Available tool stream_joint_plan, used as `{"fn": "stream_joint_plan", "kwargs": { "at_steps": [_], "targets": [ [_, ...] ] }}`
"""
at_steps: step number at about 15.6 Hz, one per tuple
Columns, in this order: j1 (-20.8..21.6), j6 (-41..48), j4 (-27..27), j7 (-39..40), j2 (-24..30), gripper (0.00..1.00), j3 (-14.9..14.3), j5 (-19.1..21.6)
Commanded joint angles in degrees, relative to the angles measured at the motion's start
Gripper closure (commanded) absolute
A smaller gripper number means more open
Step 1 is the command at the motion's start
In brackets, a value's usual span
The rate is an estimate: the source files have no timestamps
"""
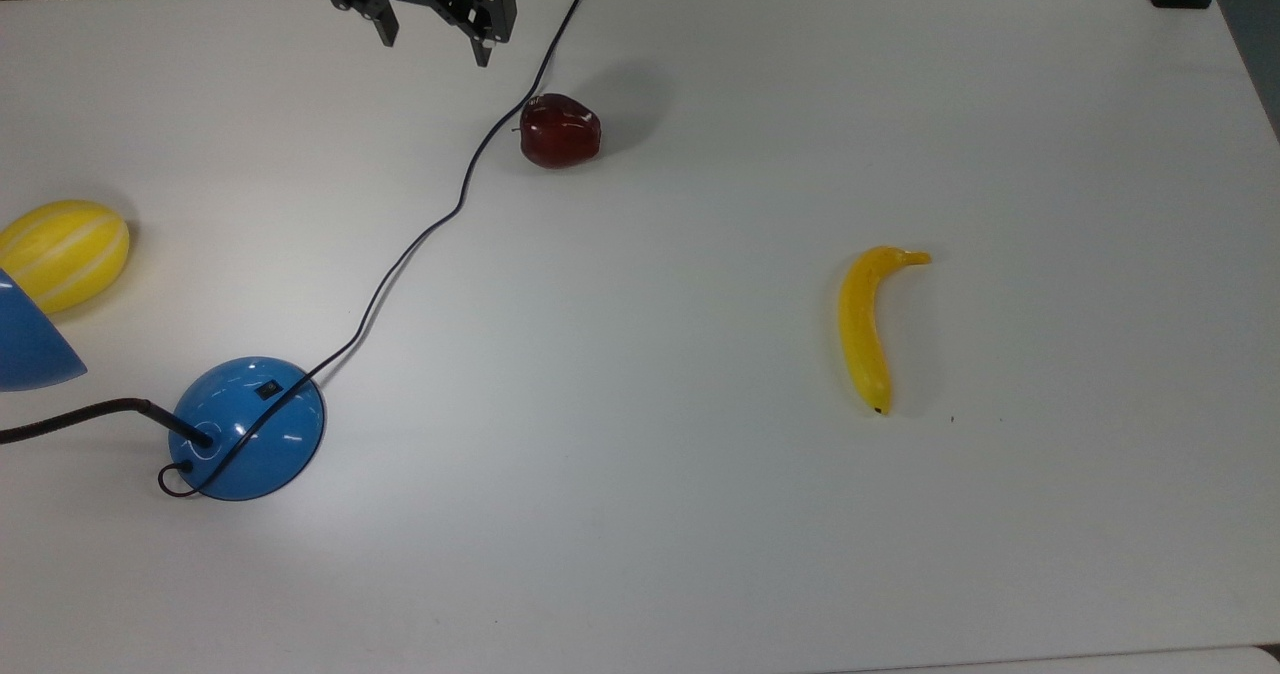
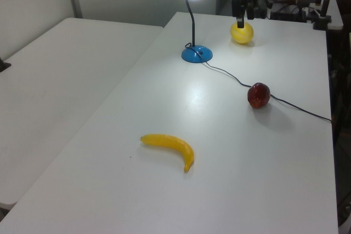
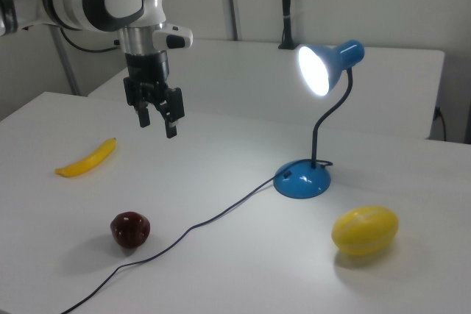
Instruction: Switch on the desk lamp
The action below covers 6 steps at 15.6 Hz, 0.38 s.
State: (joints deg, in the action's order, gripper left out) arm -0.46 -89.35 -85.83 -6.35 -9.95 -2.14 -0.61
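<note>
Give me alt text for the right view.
The blue desk lamp is lit on a white table. The gripper hangs above the table with jaws open and empty. A yellow melon, a red apple and a banana lie around.

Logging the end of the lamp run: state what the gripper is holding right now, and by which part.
Nothing is held. The gripper hangs open and empty in the air, well clear of the lit desk lamp and not touching the apple.

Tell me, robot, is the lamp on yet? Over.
Gripper open, empty, up off the table. Lamp lit, bulb glowing. Nothing in the way; apple and banana well clear.
</note>
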Motion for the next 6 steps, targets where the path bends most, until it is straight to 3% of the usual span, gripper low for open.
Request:
{"fn": "stream_joint_plan", "kwargs": {
  "at_steps": [1,6],
  "targets": [
    [-0.33,0.06,-1.36,2.04,2.22,0.00,-0.85,1.13],
    [-0.60,0.50,-1.01,0.81,3.71,0.00,-1.55,1.05]
  ]
}}
